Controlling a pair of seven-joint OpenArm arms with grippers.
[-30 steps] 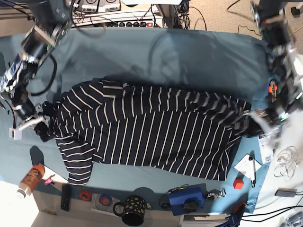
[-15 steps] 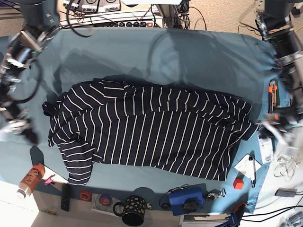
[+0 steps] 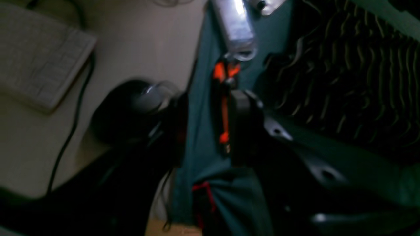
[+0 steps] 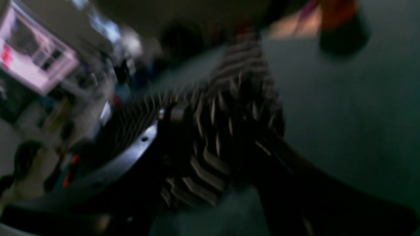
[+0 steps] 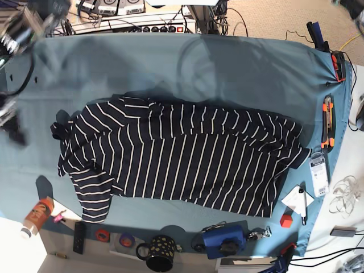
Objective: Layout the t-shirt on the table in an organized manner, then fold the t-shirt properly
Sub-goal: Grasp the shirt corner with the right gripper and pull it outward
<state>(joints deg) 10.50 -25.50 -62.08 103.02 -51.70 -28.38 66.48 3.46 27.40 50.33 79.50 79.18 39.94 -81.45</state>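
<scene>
The t-shirt [image 5: 182, 156], dark navy with thin white stripes, lies spread out across the middle of the teal table [image 5: 227, 74], with one sleeve bunched at its left end. My right gripper [image 5: 12, 129] is a blur at the base view's left edge, apart from the shirt. In the right wrist view it [image 4: 216, 144] is open, and the striped t-shirt [image 4: 229, 98] lies beyond its fingers. My left gripper [image 3: 210, 131] is open over the table's edge with nothing between its fingers, and the t-shirt [image 3: 354, 75] lies off to one side. The left arm is mostly outside the base view.
An orange-handled tool [image 5: 327, 122] [image 3: 223, 108] lies by the table's right edge, next to a tagged packet [image 5: 318, 170]. A black mug [image 5: 159, 253], a blue device [image 5: 224, 240], tape rolls and a bottle [image 5: 37, 215] line the front edge. A keyboard [image 3: 39, 59] and mouse [image 3: 131, 105] sit off the table.
Both grippers opened and let go of the shirt's ends. The right arm drew back to the left, the left arm mostly left the base view to the right, and the shirt settled flat.
</scene>
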